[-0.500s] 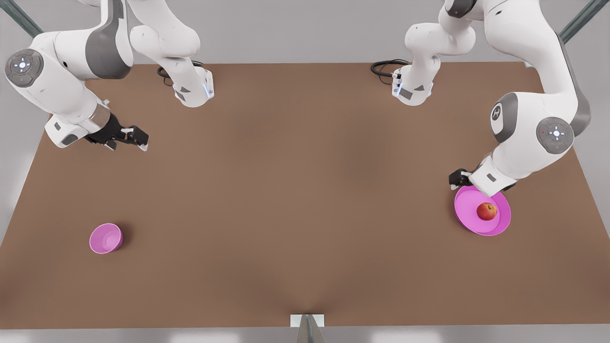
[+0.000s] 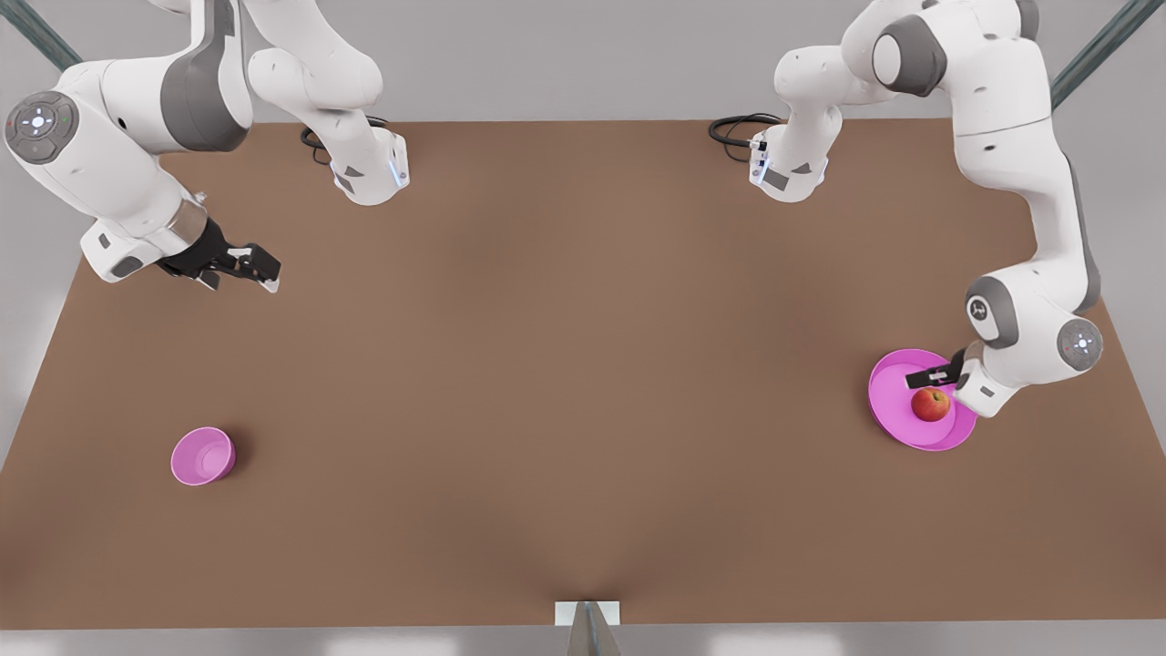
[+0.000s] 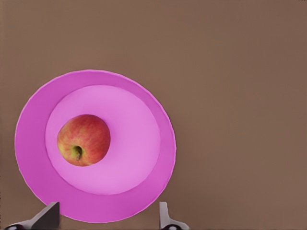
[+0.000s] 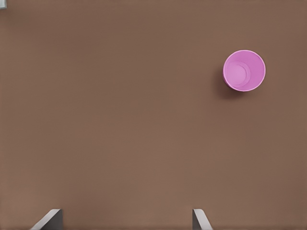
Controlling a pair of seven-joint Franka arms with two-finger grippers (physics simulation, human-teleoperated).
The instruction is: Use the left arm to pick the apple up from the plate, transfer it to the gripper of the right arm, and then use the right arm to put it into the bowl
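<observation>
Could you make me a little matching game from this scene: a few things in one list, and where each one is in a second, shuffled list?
Things:
1. small red-and-yellow apple
2. small deep pink bowl
3. left hand
4. right hand

Places:
A. alone on the brown table, on the front view's left
B. open, over the wide pink plate
C. lying on the plate
D. open, above bare table, away from the bowl

Pairs: 1-C, 2-A, 3-B, 4-D

You see two white arms with grey joint bands, round grey caps bearing lit dots, black grippers, and black cables coiled by each base.
</observation>
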